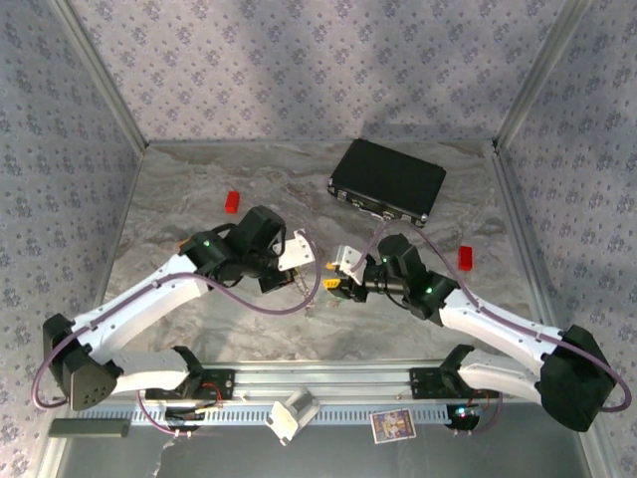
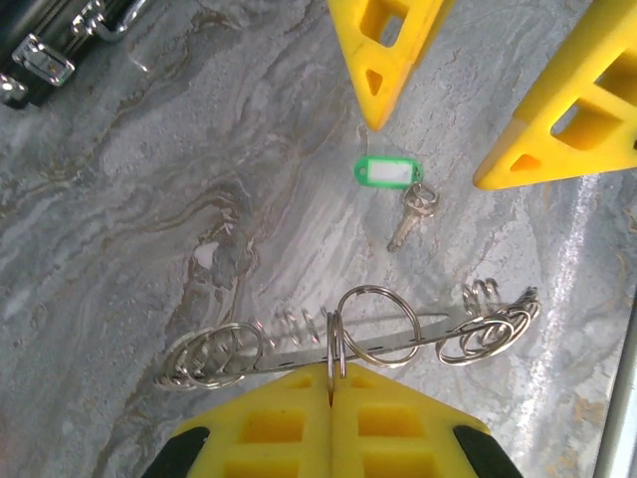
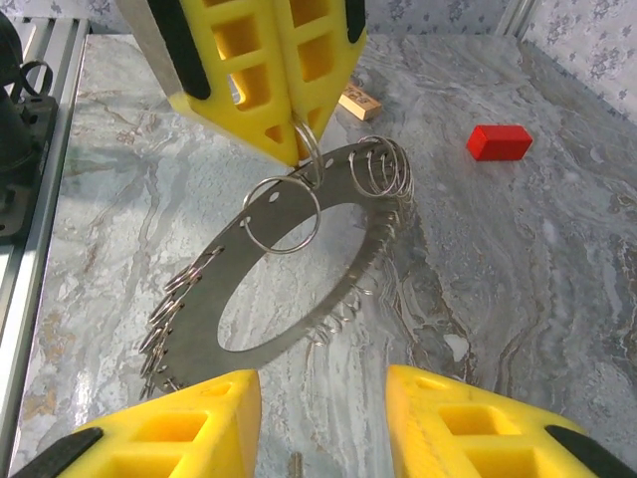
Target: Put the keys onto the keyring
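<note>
Top view first: both arms are bent in toward the middle of the marble table [image 1: 199,329], and the left gripper [image 1: 299,282] and right gripper [image 1: 332,281] are nose to nose there, just about meeting. Whatever's between them is too tiny to make out from up here. A black case [image 1: 388,181] sits at the back, with one red block [image 1: 232,202] off to the left and another red block [image 1: 465,258] on the right, both well away from the grippers.

Left wrist cam is way clearer. The left gripper [image 2: 331,370] has its yellow fingers pinched completely together on the edge of the keyring [image 2: 299,356]. It's a thin flat metal ring seen almost edge-on here, held well above the table, with loads of little split rings and coils hanging along its rim. Just past it the key [image 2: 386,173] is lying flat on the marble, with a green plastic tag and the small metal key trailing off it. The right gripper [image 2: 428,149] comes in from the top with its two yellow fingers spread apart and the key sitting roughly between the tips. Not gripped, as far as I can see. A corner of the case [image 2: 40,40] is at top left.

Right wrist cam: the right gripper [image 3: 320,388] has its jaws wide and nothing between them. Straight ahead the keyring [image 3: 383,214] is tilted up, hanging from the tip of the left gripper [image 3: 296,149], which is clamped on its top edge. Behind that are the red block [image 3: 500,141] and an orange-tan block [image 3: 360,102].
</note>
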Available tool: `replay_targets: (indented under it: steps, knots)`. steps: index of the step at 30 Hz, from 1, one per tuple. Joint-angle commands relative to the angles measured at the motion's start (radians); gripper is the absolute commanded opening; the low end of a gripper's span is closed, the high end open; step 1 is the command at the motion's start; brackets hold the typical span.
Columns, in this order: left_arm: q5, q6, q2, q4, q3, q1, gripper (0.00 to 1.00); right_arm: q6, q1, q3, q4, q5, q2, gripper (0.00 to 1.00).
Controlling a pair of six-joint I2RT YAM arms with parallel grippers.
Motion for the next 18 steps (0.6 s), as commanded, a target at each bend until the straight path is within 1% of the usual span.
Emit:
replay_targets:
  steps: [1,4,7,8,9,12,14,15,17,18]
  knots:
    - [0.035,-0.009,-0.005,-0.089,0.041,-0.003,0.0,0.029,-0.013,-0.005,0.058,-0.009,-0.025,0.38]
    - [0.055,0.055,-0.048,0.016,-0.024,-0.002,0.0,0.027,-0.035,-0.028,0.12,-0.034,-0.037,0.38]
    - [0.096,0.135,-0.115,0.162,-0.129,0.001,0.0,0.033,-0.057,-0.057,0.218,-0.076,-0.045,0.38]
    - [0.105,0.151,-0.134,0.212,-0.164,0.005,0.0,0.016,-0.052,-0.056,0.227,-0.085,-0.042,0.38]
    - [0.113,0.158,-0.146,0.246,-0.186,0.01,0.0,-0.009,-0.044,-0.043,0.21,-0.086,-0.037,0.38]
    - [0.148,0.179,-0.164,0.299,-0.225,0.029,0.0,-0.136,0.001,0.021,0.071,-0.046,-0.012,0.37]
    - [0.162,0.193,-0.174,0.319,-0.245,0.032,0.0,-0.181,0.016,0.043,0.031,-0.022,-0.002,0.36]
    - [0.171,0.201,-0.18,0.323,-0.252,0.032,0.0,-0.192,0.018,0.046,0.029,-0.014,-0.003,0.35]
    - [0.201,0.214,-0.197,0.331,-0.266,0.031,0.0,-0.223,0.027,0.054,0.018,0.012,0.001,0.26]
    - [0.211,0.217,-0.206,0.338,-0.274,0.032,0.0,-0.236,0.033,0.063,0.003,0.017,0.003,0.24]
